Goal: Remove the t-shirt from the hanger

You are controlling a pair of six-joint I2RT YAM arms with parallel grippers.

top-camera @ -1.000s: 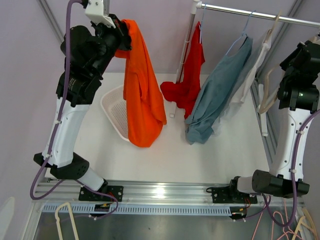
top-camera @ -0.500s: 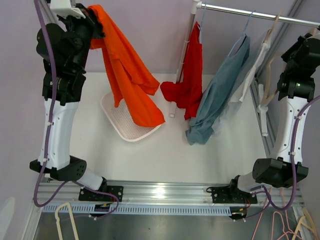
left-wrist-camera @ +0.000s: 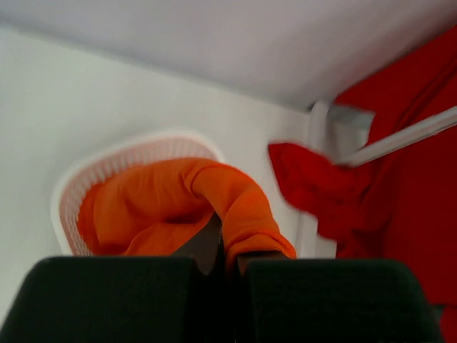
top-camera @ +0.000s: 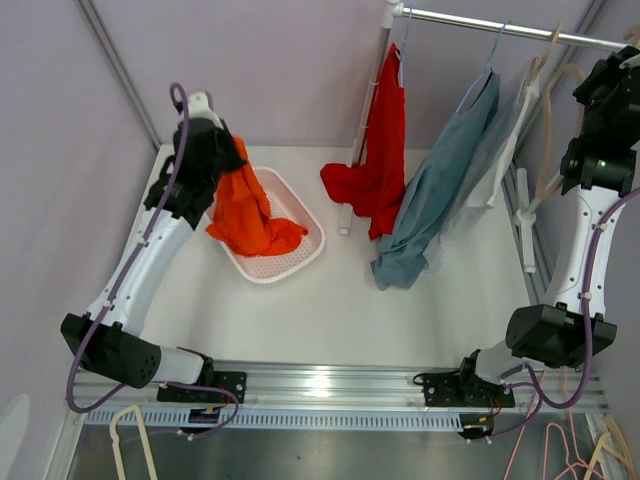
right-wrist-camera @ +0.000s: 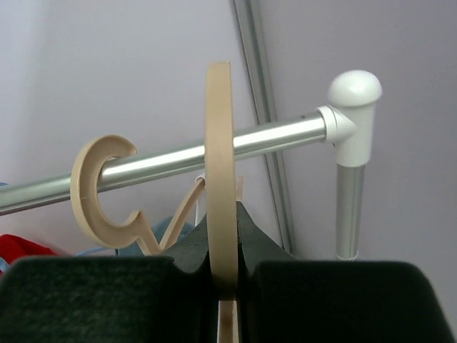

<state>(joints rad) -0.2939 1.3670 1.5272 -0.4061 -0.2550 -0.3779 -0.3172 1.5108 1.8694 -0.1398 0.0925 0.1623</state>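
The orange t-shirt (top-camera: 250, 215) lies bunched in the white basket (top-camera: 305, 225), off any hanger. My left gripper (top-camera: 222, 160) hangs just over the basket's far left corner, shut on a fold of the shirt. In the left wrist view the orange t-shirt (left-wrist-camera: 164, 207) runs from the basket (left-wrist-camera: 68, 193) up into my left gripper (left-wrist-camera: 227, 261). At the far right, up by the rail, my right gripper (top-camera: 625, 60) is shut on the bare beige hanger (top-camera: 553, 150). The right wrist view shows the hanger's hook (right-wrist-camera: 220, 157) pinched in my right gripper (right-wrist-camera: 221, 279), in front of the rail (right-wrist-camera: 178, 153).
A red garment (top-camera: 385, 140), a blue-grey shirt (top-camera: 435, 190) and a white garment (top-camera: 500, 160) hang from the rail (top-camera: 500, 28). A second beige hook (right-wrist-camera: 100, 186) sits on the rail. Loose hangers (top-camera: 575, 455) lie below the table's near edge.
My left arm has swung down from high up, and the orange t-shirt it dangled now rests in the basket. My right arm has lifted the hanger a little toward the rail.
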